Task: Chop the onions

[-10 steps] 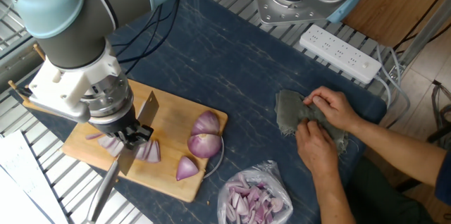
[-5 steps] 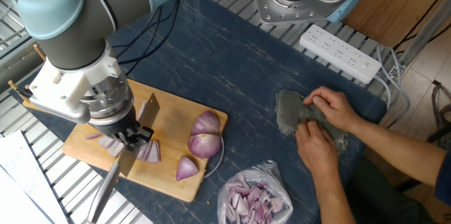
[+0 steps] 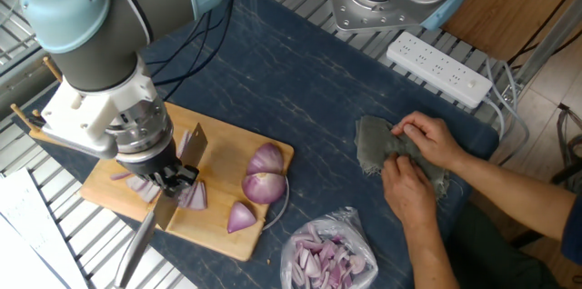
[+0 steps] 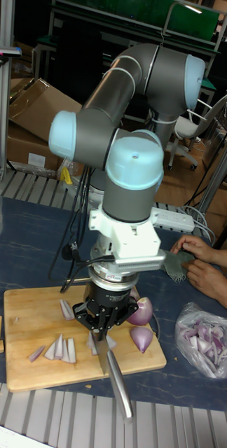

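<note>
Gripper (image 3: 169, 178) fingers clenched on the knife (image 4: 112, 366), blade pointing down among thin onion slices (image 4: 61, 347) on the wooden cutting board (image 3: 223, 234). Larger onion halves (image 3: 264, 177) and a wedge (image 3: 239, 218) lie right of the blade. Beyond the board: bag of onion bits (image 3: 327, 257); person's hands (image 3: 416, 166) on grey cloth (image 3: 373, 144)

A robotics lab or workshop: a UR5 arm (image 4: 127, 112) stands at a slatted metal table (image 3: 36, 207) draped in blue cloth (image 3: 300, 98), with cardboard boxes (image 4: 29, 126), office chair (image 4: 187, 129) and power strip (image 3: 438, 69) nearby.
</note>
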